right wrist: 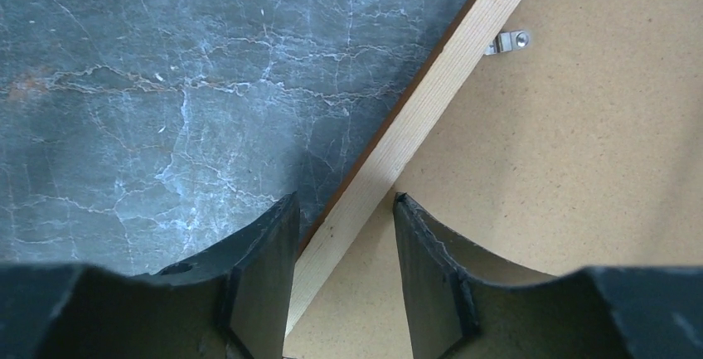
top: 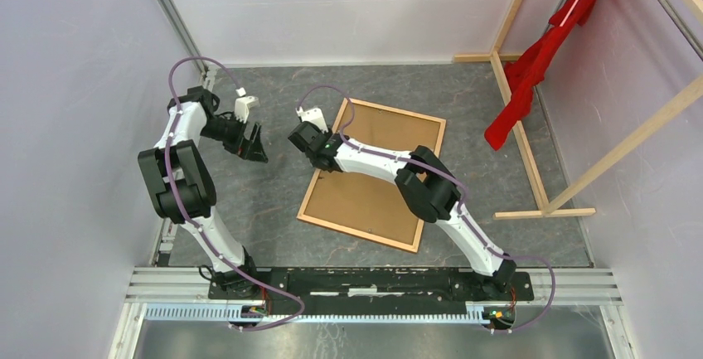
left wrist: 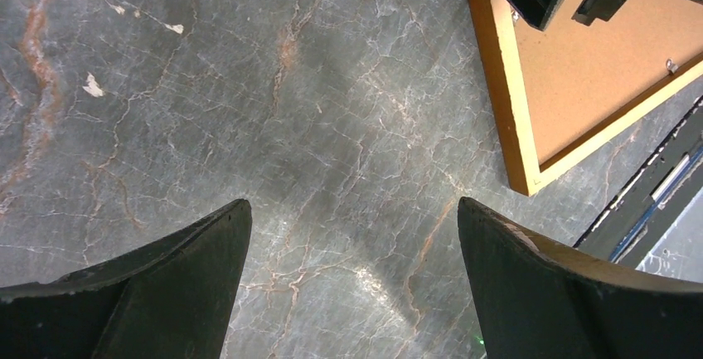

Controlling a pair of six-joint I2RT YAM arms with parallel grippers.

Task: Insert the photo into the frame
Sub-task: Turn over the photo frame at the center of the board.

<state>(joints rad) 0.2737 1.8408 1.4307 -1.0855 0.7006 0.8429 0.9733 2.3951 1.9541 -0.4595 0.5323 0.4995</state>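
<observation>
The frame (top: 356, 233) lies back-up on the grey tabletop (left wrist: 332, 127), its brown backing board (top: 373, 201) showing, with the right fingers (right wrist: 257, 276) set narrow astride its left rail, grip impossible to tell, and the left fingers (left wrist: 166, 293) spread wide above the tabletop beside it.

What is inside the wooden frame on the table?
A plain brown backing board fills the frame, with a small metal clip at its edge. Whatever lies under the board is covered, and the right arm hides part.
</observation>
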